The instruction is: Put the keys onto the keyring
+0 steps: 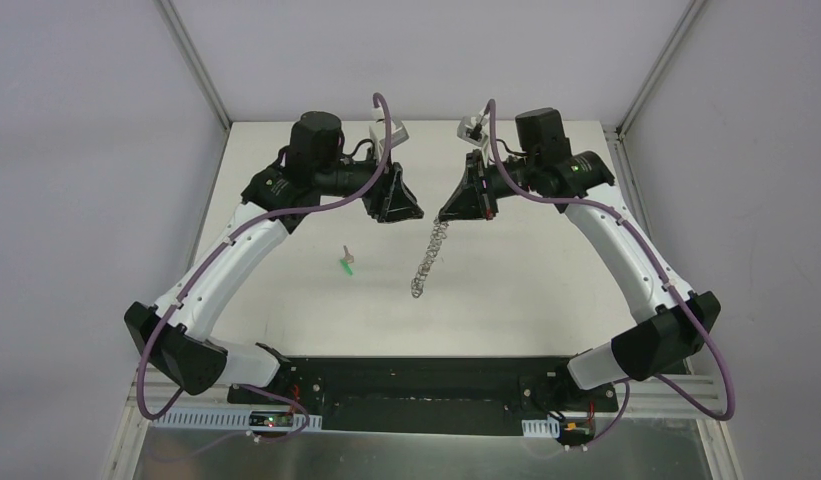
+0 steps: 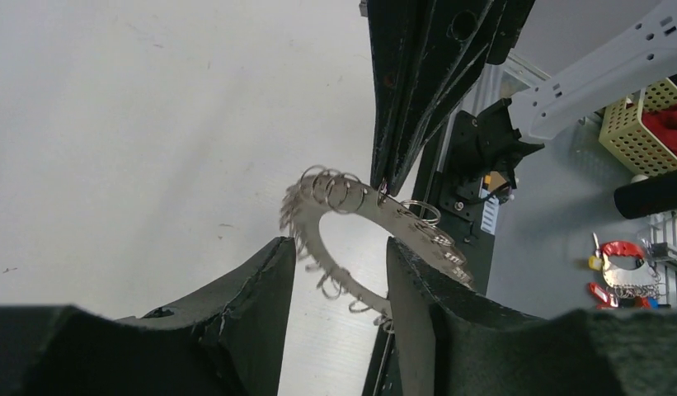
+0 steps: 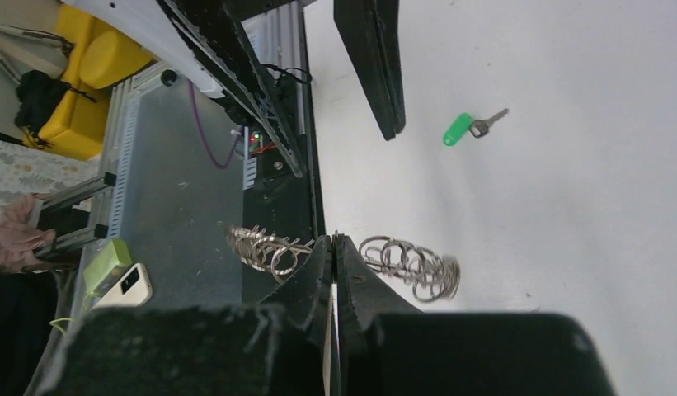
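The right claw (image 3: pixel 333 243) is clenched on the rim of the flat grey metal keyring fringed with small wire loops (image 2: pixel 376 210), which hangs over the white desk (image 1: pixel 526 300). The left claw (image 2: pixel 339 245) stands parted, gripping nothing. The tiny silver key with a bright green plastic head (image 3: pixel 469 128) lies on the desk, well apart; light, rigid and probably slippery, it seems best pinched by its broader plastic head.

Key (image 1: pixel 347 264) lies alone, open table (image 1: pixel 286 300) all round it. Keyring (image 1: pixel 427 262) hangs off right gripper (image 1: pixel 446 214), filling the gap between the 2 grippers, just beside left gripper (image 1: pixel 406 210).
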Controlling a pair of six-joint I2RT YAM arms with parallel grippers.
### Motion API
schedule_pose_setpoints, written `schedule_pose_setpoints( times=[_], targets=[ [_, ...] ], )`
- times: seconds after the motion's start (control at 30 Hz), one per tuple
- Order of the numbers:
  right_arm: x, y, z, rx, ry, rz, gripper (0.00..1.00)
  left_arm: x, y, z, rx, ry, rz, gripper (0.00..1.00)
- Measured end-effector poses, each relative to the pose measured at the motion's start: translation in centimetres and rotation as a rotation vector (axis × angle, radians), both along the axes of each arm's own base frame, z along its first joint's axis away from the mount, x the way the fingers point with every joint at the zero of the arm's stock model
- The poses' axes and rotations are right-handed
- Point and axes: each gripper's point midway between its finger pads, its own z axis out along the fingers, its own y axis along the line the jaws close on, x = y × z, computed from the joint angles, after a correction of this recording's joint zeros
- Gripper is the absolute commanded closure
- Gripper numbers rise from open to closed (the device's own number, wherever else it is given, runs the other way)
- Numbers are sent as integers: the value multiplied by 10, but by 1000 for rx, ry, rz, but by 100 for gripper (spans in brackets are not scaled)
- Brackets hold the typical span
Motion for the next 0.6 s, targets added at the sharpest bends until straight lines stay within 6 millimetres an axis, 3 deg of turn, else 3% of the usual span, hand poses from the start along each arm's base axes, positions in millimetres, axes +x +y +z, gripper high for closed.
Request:
schedule_pose_setpoints(
  times=[0.17,0.37,0.6],
  targets=[
    [-7,4,7,51,33,43,100,-8,-11,4,-52,-5,-65,60],
    [-11,6,11,78,61,64,100,-20,-22,-8,-76,46,-126,65],
    [-9,7,12,102,85,66,100,-20,-30,-6,-99,51,-141,70]
  ],
)
